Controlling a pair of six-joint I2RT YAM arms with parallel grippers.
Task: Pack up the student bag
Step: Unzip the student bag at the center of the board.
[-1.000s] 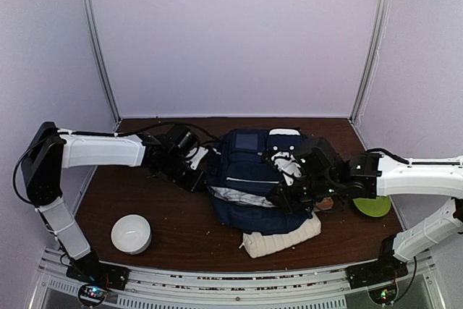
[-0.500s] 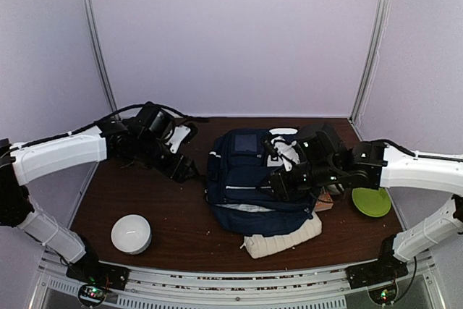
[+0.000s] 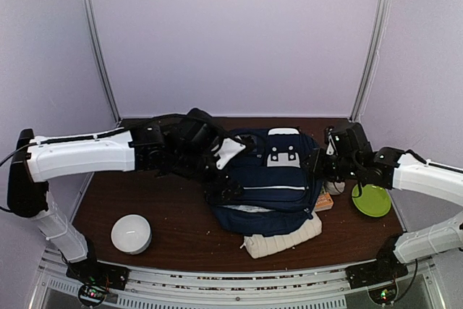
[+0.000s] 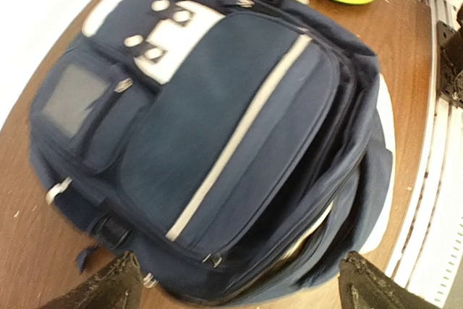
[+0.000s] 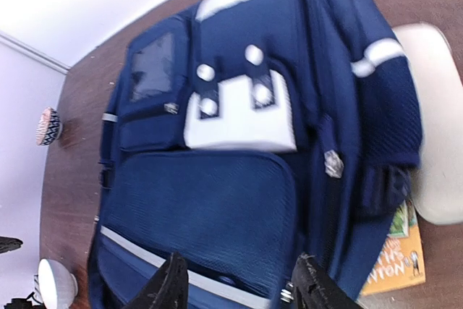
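Note:
The student bag (image 3: 271, 182), navy with white stripes and a white buckle patch, lies front-up in the middle of the table. My left gripper (image 3: 221, 192) hangs over its left side. In the left wrist view the bag (image 4: 217, 121) fills the frame, and the left gripper (image 4: 239, 287) is open wide and empty above the bag's zipped edge, where a gap shows pale lining. My right gripper (image 3: 322, 164) is at the bag's right edge. Seen from the right wrist, the right gripper (image 5: 241, 287) is open and empty over the bag's (image 5: 217, 193) front pocket.
A white ribbed pouch (image 3: 282, 236) lies against the bag's near side, and a white bowl (image 3: 131, 234) sits at the front left. On the right, a green plate (image 3: 372, 200) and an orange book (image 3: 325, 200) lie beside the bag. The book (image 5: 398, 251) also shows in the right wrist view.
Both grippers have opened and let go of the bag. The left arm swung away, then came back over the bag's left side. The right arm drew back to the right.

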